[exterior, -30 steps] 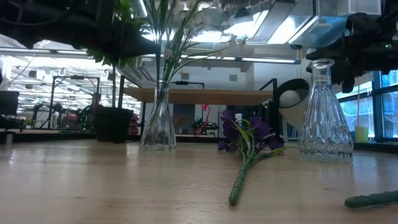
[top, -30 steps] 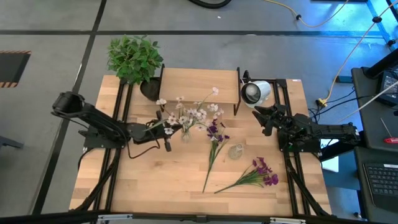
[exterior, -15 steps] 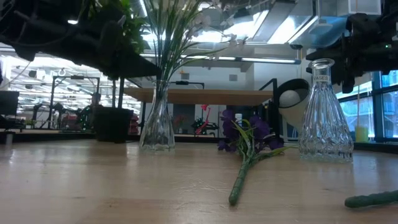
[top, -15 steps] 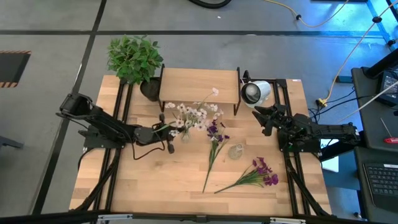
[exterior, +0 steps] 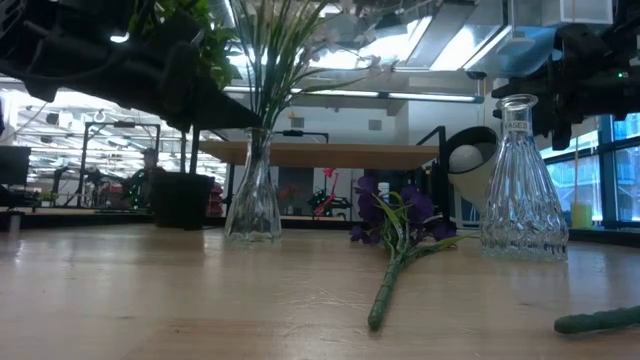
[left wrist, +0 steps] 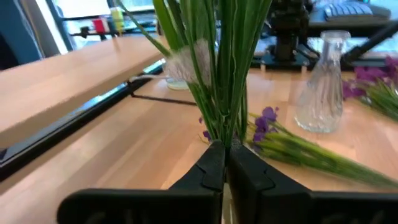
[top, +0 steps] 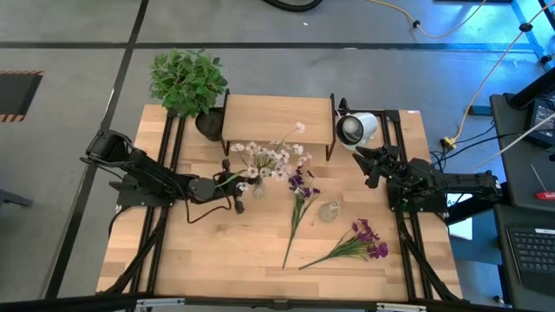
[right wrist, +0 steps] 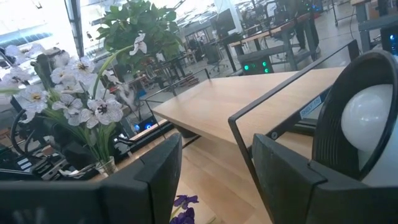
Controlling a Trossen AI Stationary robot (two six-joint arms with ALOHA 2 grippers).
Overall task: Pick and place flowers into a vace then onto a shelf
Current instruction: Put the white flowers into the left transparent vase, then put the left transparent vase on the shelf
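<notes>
Left gripper (left wrist: 225, 163) fingers were pinched narrow on the stems of the white-pink blossomed green-stemmed flowers (top: 269, 159). The bunch stood straight up from between the fingertips, its stem ends in the clear glass flask-shaped vase (exterior: 253, 196) directly below the fingers. Likely gripped at the stems to keep the bunch upright and seated in the neck; whether the vase itself was clamped, can't tell.

That vase sat on the light wooden worktop (top: 225, 251), just in front of the small light-wood shelf with thin black legs (top: 277, 117), which lay beyond the fingertips. So it's staged near the shelf, not on it.

Right gripper (right wrist: 214, 171) hung off to the side with fingers about half open, holding nothing. The shelf's corner lay ahead of them, a white round lamp head in a dark shade (right wrist: 367, 124) close by them.

Loose on the worktop: one purple-blossomed flower stem (top: 297, 204), touching nothing, and a purple-blossomed bunch (top: 354, 243) beyond it. A second clear cut-glass vase (exterior: 518, 190) stood empty between them, probably for the purple ones.

Bushy green potted plant (top: 187, 80) sat at the shelf's far corner, uninvolved.
</notes>
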